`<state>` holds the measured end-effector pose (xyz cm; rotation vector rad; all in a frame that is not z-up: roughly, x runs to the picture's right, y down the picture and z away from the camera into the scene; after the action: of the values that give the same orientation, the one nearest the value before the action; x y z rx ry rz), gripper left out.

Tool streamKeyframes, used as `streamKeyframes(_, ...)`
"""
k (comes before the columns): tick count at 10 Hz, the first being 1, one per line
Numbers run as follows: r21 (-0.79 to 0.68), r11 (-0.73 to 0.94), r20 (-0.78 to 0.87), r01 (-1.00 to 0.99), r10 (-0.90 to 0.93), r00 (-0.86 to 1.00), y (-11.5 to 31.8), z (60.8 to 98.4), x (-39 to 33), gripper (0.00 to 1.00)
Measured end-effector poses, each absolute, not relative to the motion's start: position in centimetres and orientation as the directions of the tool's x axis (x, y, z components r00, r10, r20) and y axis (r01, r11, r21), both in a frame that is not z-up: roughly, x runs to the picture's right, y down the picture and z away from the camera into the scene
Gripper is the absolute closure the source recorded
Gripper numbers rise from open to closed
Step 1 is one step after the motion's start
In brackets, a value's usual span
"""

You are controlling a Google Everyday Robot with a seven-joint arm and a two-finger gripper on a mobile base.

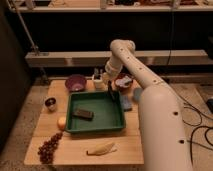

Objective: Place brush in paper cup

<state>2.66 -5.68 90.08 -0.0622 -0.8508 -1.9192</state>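
My gripper (101, 76) hangs at the back of the table, just to the right of a small off-white paper cup (98, 83) that stands between the purple bowl and the red bowl. A slim dark stick (111, 90), which looks like the brush, points down from the wrist to the far rim of the green tray. I cannot tell whether the gripper holds it. The arm reaches in from the lower right and bends down beside the cup.
Purple bowl (76, 82), red bowl (123, 80), blue-grey cup (136, 94), blue cloth (125, 103). Green tray (95, 125) holds a dark block (83, 114). Small dark metal cup (50, 103), yellow fruit (61, 122), grapes (47, 147) and banana (101, 148) lie toward the front.
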Motion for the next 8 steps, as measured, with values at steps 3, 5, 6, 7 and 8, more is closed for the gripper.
streamKeyframes(3,0.521,-0.237,0.425,0.82,-0.762,-0.489,-5.59,90.44,2.49,1.0)
streamKeyframes(5,0.511,-0.226,0.443,0.829,-0.757,-0.48,-5.77,90.65,2.44,1.0)
streamKeyframes(6,0.508,-0.224,0.448,0.832,-0.756,-0.477,-5.87,90.69,2.48,1.0)
streamKeyframes(7,0.506,-0.223,0.454,0.833,-0.753,-0.477,-5.9,90.76,2.44,1.0)
streamKeyframes(8,0.506,-0.223,0.458,0.833,-0.749,-0.478,-5.86,90.81,2.35,1.0)
